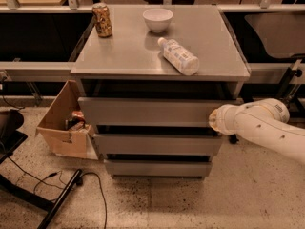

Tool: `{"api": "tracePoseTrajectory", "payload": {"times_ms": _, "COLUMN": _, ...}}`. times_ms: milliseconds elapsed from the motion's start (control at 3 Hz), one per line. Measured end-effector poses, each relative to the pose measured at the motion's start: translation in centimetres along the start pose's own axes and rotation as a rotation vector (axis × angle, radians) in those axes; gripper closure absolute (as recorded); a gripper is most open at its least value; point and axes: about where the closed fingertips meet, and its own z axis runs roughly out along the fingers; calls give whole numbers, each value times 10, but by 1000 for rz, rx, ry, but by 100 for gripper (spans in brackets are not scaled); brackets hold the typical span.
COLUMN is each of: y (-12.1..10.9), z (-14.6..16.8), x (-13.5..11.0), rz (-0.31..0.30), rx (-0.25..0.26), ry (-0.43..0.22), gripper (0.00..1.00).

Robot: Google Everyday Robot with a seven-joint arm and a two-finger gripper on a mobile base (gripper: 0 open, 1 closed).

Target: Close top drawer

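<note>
The top drawer [147, 111] is the widest grey front of the cabinet's three and stands out a little from under the grey cabinet top [128, 56]. My white arm reaches in from the right, and its gripper [215, 119] is at the right end of the top drawer's front panel, touching or nearly touching it. The gripper's fingers show at the arm's end.
On the cabinet top stand a brown can [102, 19], a white bowl [157, 19] and a lying white bottle [178, 56]. Two narrower drawer fronts [157, 144] sit below. An open cardboard box [64, 125] stands at the left, with a black cable and stand leg [57, 204] on the floor.
</note>
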Motion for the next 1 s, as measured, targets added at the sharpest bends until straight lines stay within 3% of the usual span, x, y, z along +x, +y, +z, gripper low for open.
{"api": "tracePoseTrajectory", "payload": {"times_ms": 333, "y": 0, "z": 0, "x": 0, "rz": 0, "rx": 0, "ry": 0, "gripper": 11}}
{"api": "tracePoseTrajectory", "payload": {"times_ms": 667, "y": 0, "z": 0, "x": 0, "rz": 0, "rx": 0, "ry": 0, "gripper": 0}}
{"api": "tracePoseTrajectory", "payload": {"times_ms": 1000, "y": 0, "z": 0, "x": 0, "rz": 0, "rx": 0, "ry": 0, "gripper": 0}}
